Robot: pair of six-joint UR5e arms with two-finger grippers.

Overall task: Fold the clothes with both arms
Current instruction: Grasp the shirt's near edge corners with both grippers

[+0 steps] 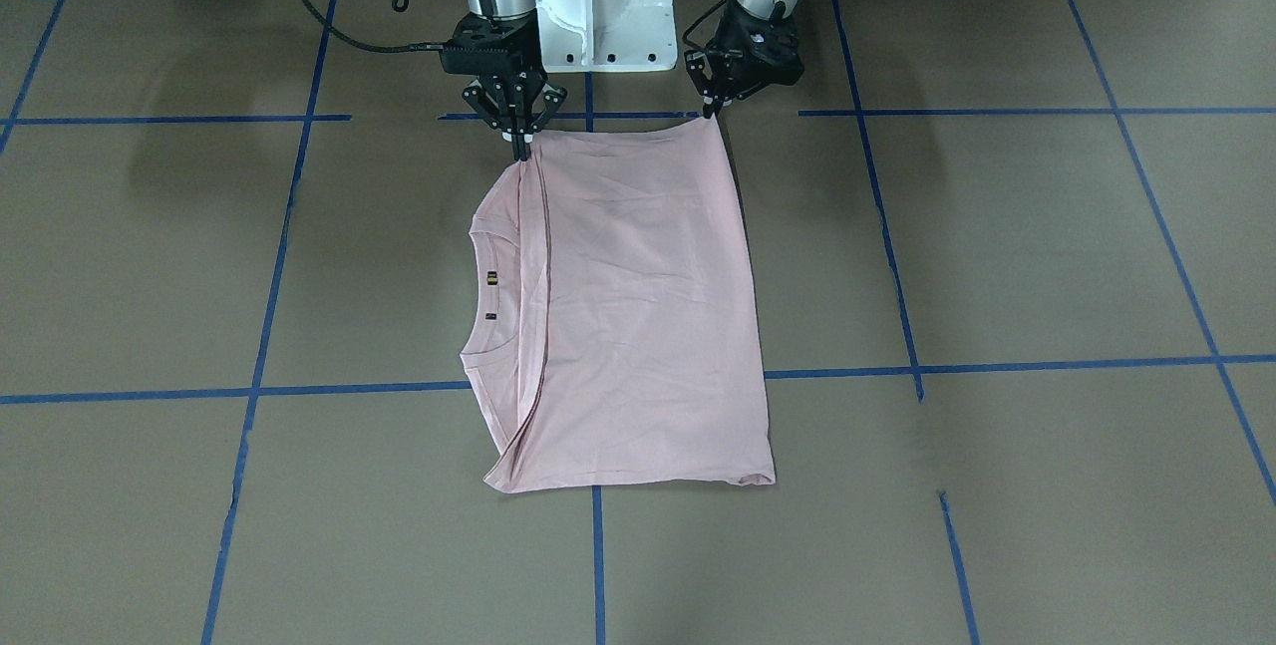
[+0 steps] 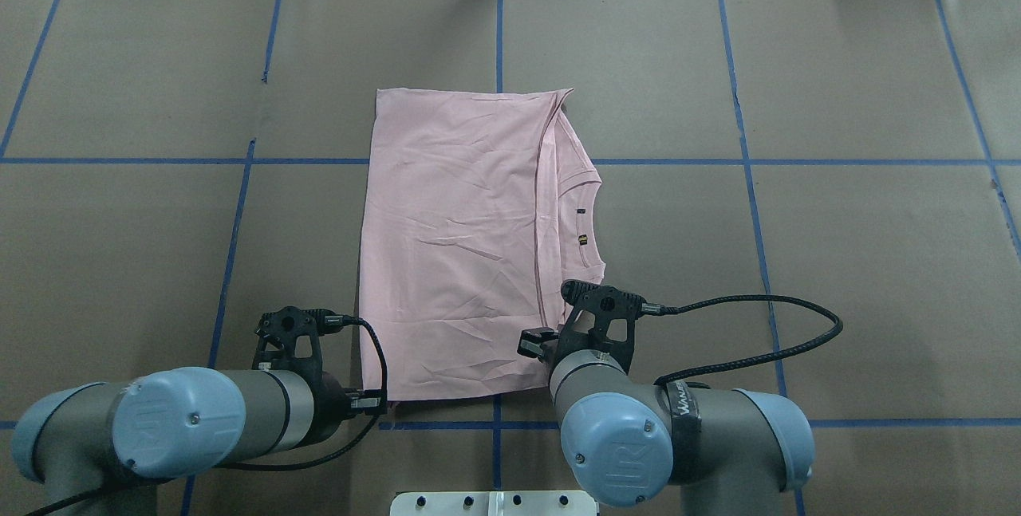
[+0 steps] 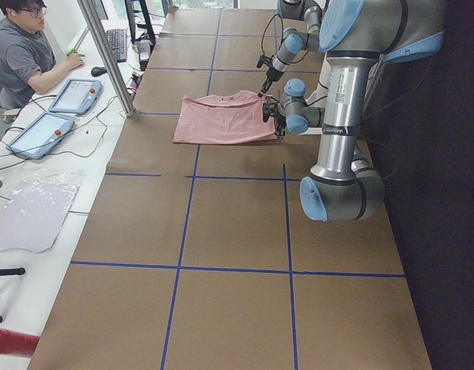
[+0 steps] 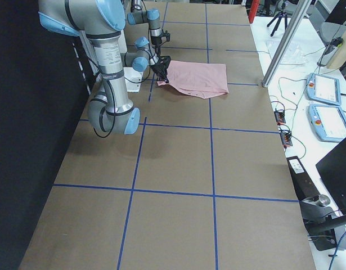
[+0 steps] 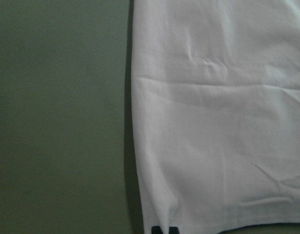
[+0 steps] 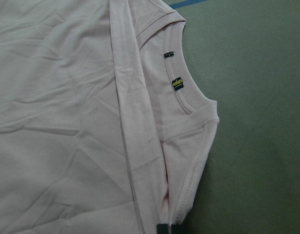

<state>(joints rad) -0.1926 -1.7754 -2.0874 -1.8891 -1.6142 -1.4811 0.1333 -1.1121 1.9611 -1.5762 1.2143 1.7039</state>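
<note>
Left hand and right hand each pinch a near corner; the shirt stretches lengthwise straight ahead of them.

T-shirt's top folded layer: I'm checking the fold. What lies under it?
Under the top layer of the T-shirt, the collar with two small tags peeks out toward the right arm. The rest beneath is covered; no print shows.

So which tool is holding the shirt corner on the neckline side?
The right arm's black two-finger tool: it pinches the corner of the pale pink T-shirt beside the collar opening; the left tool holds the plain corner.
</note>
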